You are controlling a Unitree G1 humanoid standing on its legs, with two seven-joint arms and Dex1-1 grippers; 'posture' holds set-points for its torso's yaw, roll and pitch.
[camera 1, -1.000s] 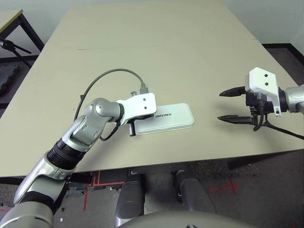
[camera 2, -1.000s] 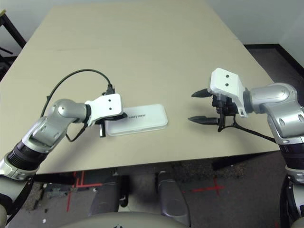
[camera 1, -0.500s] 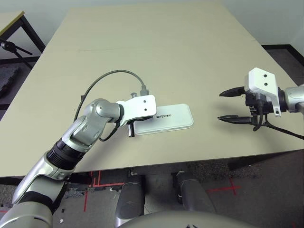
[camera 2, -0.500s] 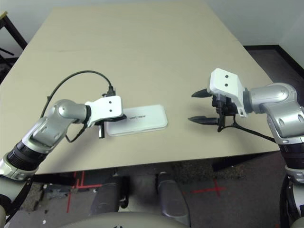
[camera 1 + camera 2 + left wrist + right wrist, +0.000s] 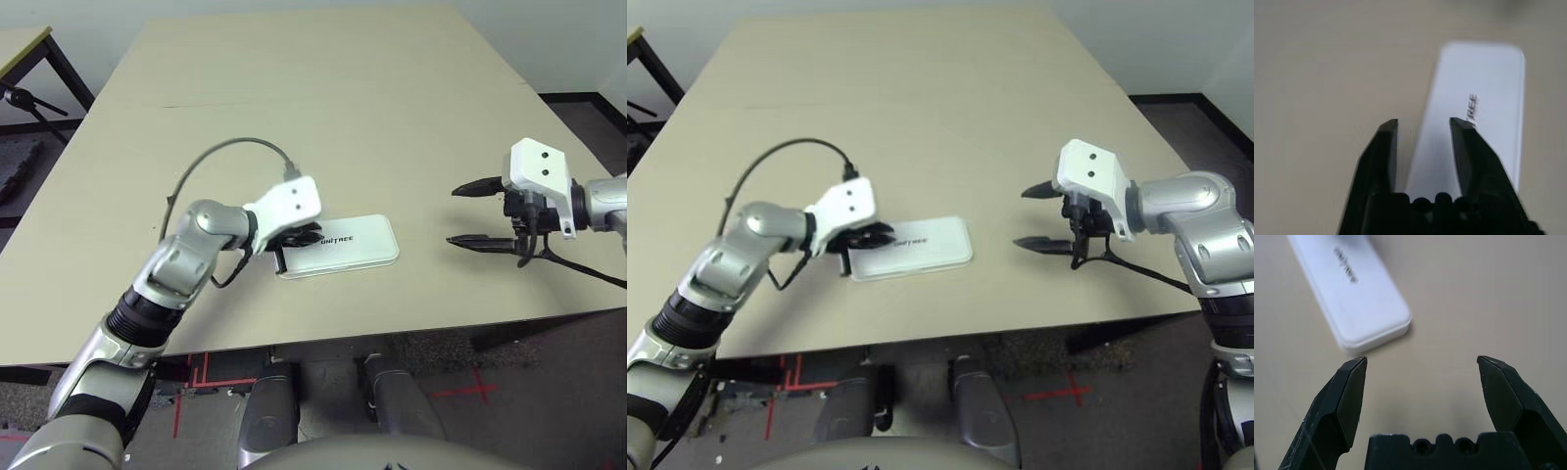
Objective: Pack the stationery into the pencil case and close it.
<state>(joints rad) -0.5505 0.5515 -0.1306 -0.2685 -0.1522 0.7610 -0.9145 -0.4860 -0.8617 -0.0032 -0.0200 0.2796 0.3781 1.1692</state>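
The white pencil case (image 5: 343,244) lies flat and closed on the table, its "UNITREE" lettering facing up. No marker, highlighter or clip piece is in view. My left gripper (image 5: 291,240) hovers over the case's left end, and in the left wrist view my left gripper (image 5: 1422,122) stands open, its fingers straddling the long edge of the case (image 5: 1484,78) with nothing between them. My right gripper (image 5: 468,213) is wide open and holds nothing, well to the right of the case. The right wrist view shows my right gripper (image 5: 1420,361) pointing toward the case's (image 5: 1354,289) near end.
The beige table (image 5: 323,108) stretches far back with bare surface. Its front edge runs just below the case. A black cable (image 5: 211,162) loops from my left wrist. A dark stand (image 5: 24,98) sits off the table's left side.
My left wrist has tilted up and turned, lifting its fingers slightly higher over the case's left end. The case and my right arm have stayed put.
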